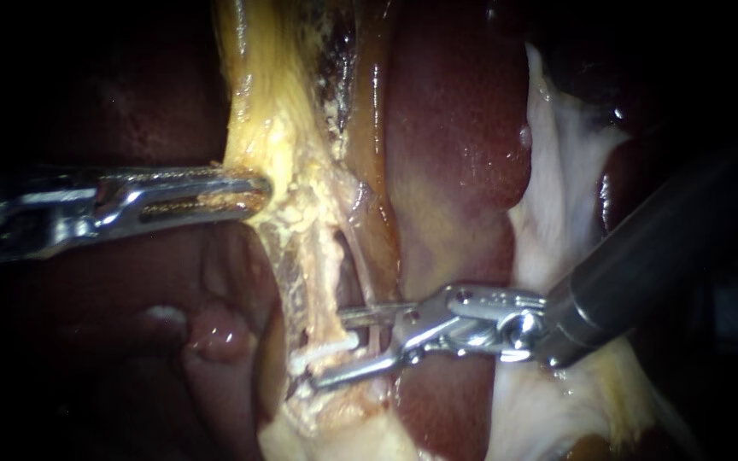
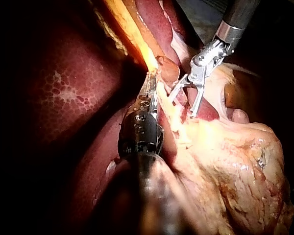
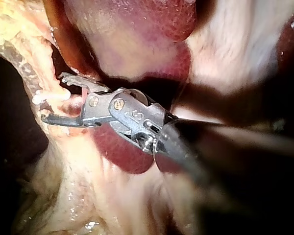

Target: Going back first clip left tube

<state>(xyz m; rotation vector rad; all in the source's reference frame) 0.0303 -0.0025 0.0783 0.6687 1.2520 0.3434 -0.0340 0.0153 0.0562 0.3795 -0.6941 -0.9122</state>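
Yellow fatty tissue (image 1: 279, 145) in the upper middle of the frame is clamped between the closed jaws of the left instrument (image 1: 254, 192), which reaches in from the left edge. Lower centre, the right instrument (image 1: 332, 350) has its jaws parted wide and gripping nothing, one either side of a white clip (image 1: 328, 345) sitting across the left tube (image 1: 305, 286), with liver (image 1: 454, 128) behind

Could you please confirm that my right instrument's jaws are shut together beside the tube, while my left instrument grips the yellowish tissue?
Not quite. The right instrument has its jaws open: the endoscope view shows a clear gap between them, and the tube runs through that gap. The rest stands: the left instrument does grip the yellowish tissue.
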